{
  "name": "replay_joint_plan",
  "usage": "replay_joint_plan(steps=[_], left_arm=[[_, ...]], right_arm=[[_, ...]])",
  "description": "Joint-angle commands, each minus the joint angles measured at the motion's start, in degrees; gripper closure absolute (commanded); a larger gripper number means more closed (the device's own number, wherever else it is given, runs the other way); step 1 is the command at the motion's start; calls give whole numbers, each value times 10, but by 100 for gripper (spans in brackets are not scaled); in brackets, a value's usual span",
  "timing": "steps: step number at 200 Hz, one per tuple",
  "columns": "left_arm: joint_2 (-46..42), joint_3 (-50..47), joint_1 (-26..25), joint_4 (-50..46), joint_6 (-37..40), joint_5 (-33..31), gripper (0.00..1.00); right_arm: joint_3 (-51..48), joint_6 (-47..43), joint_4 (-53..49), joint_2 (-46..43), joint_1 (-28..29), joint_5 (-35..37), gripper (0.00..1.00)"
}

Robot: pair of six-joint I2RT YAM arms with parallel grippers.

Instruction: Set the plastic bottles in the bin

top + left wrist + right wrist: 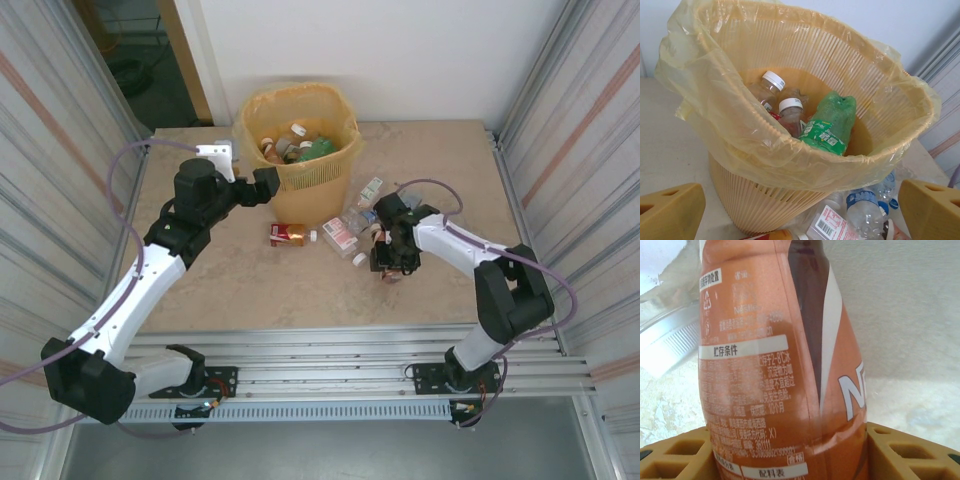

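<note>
Grips one brown-labelled bottle [770, 365] in right claw [790, 455], low over counter [250, 290]. Holds left claw [262, 186] wide apart, empty, just beside one bin [740, 195]. Inside bin: two white-capped bottles [771, 87], one green bottle [830, 122], at least one more.

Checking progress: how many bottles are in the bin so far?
At least 4: white-capped clear bottle at left, second white-capped bottle beside it, crushed green bottle right, at least one more behind. Others may be hidden underneath.
</note>
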Motion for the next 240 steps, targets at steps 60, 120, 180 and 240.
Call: replay_joint_plan(steps=[60, 120, 180, 240], left_arm=[[-19, -6, 7, 23, -15, 7, 1], [-17, -5, 7, 34, -28, 36, 1], [9, 27, -24, 56, -37, 121, 1], [71, 89, -89, 97, -57, 219, 2]], right_arm=[[9, 25, -66, -103, -1, 79, 54], [6, 13, -20, -201, 7, 85, 62], [-20, -16, 95, -310, 40, 62, 62], [-50, -45, 228, -389, 65, 21, 59]])
